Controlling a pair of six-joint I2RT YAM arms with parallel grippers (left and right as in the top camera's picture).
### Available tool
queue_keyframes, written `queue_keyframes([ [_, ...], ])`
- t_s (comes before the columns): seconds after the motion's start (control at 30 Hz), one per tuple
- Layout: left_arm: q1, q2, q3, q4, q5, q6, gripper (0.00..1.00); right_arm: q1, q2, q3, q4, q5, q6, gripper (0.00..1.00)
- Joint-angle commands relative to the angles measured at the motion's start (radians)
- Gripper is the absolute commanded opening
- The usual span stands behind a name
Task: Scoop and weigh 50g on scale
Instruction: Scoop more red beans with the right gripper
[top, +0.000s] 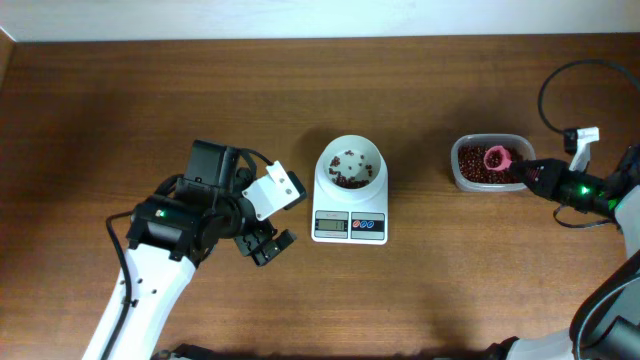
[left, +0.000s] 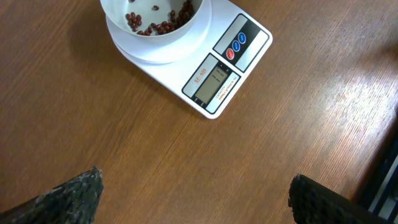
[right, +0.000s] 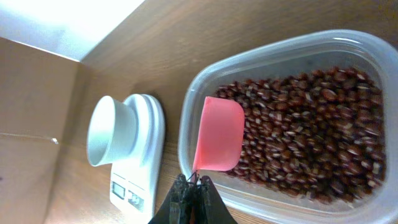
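The scale (top: 349, 222) sits mid-table, its bowl (top: 330, 158) holding a few red beans (top: 350, 180). Just to its left, slightly nearer, the left gripper (top: 265, 245) hangs spread wide. Well to the right, the right gripper (right: 191, 185) pinches a pink scoop (right: 219, 134) in the bean tub (right: 348, 38).

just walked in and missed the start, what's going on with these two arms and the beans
The right gripper is shut on the handle of a pink scoop, holding it over the red beans in the clear plastic tub. The scoop looks empty. The scale stands mid-table with a small amount of beans in its white bowl; its display is too small to read. The left gripper hangs open beside the scale, holding nothing.
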Motion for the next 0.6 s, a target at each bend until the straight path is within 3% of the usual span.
queue_keyframes([
  [0.0, 0.006, -0.011, 0.019, -0.001, 0.003, 0.008, 0.99, -0.005, 0.010, 0.001, -0.001, -0.116, 0.004, 0.04],
  [0.33, 0.006, -0.011, 0.019, -0.001, 0.003, 0.008, 0.98, 0.008, 0.010, 0.001, 0.000, -0.366, 0.004, 0.04],
  [0.57, 0.006, -0.011, 0.019, -0.001, 0.003, 0.008, 0.99, 0.162, 0.010, 0.001, 0.000, -0.372, 0.008, 0.04],
])
